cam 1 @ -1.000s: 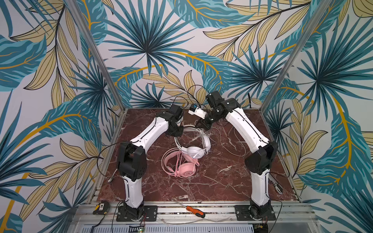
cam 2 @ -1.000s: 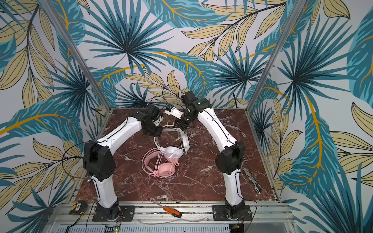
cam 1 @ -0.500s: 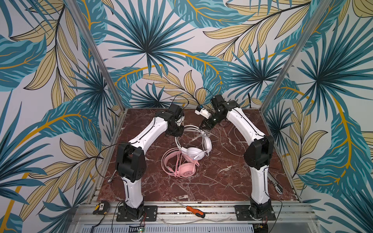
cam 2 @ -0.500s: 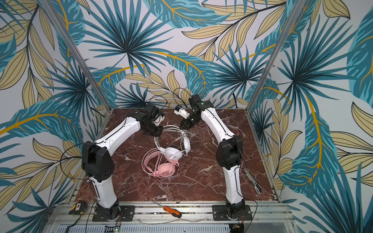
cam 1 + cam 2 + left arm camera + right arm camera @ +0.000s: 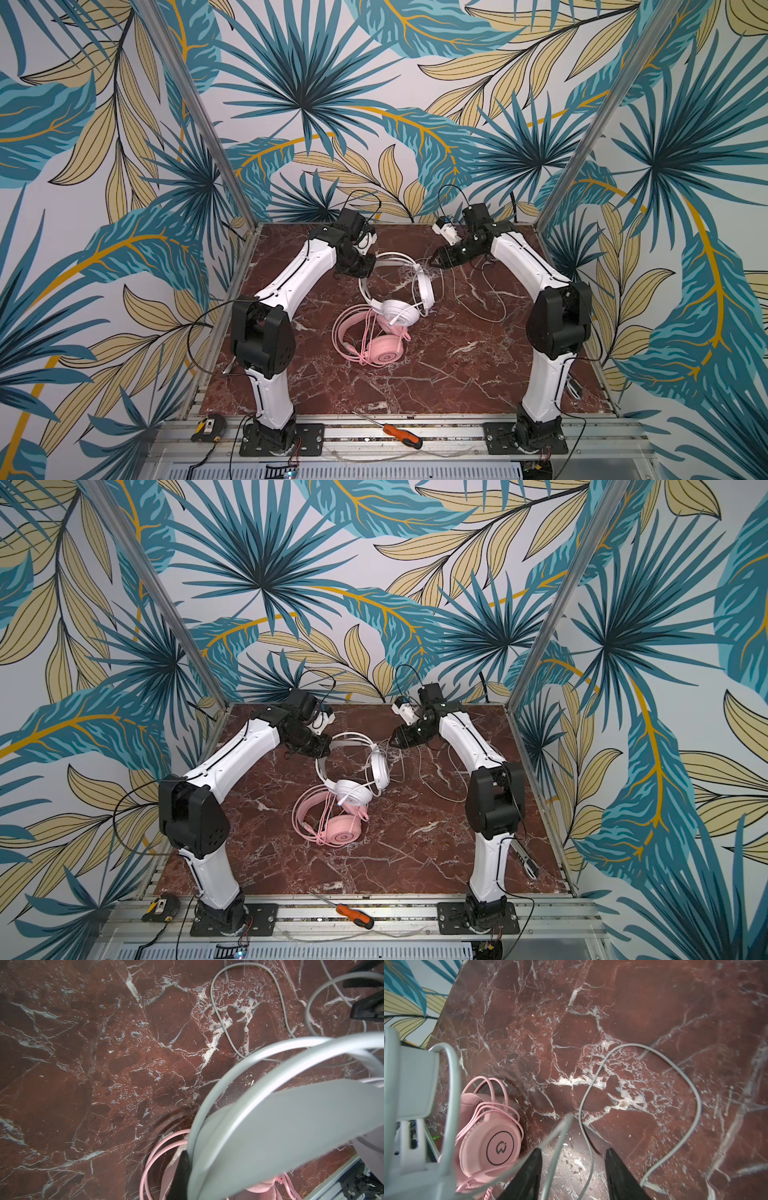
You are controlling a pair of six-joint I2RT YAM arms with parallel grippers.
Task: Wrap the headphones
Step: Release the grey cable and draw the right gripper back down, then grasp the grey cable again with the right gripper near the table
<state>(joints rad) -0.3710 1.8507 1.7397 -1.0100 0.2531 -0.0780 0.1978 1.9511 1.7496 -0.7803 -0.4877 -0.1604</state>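
tbl front [image 5: 415,386] free | headsets [image 5: 398,314] block ctr | wht cable [image 5: 631,1044] loops R-rear

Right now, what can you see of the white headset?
The white headset looks like smooth plastic: arched headband, two round earcups. The left gripper is shut on its headband; the lower earcup rests against the pink headset. Its cable lies loose on the table, passing between the open fingers of the right gripper.
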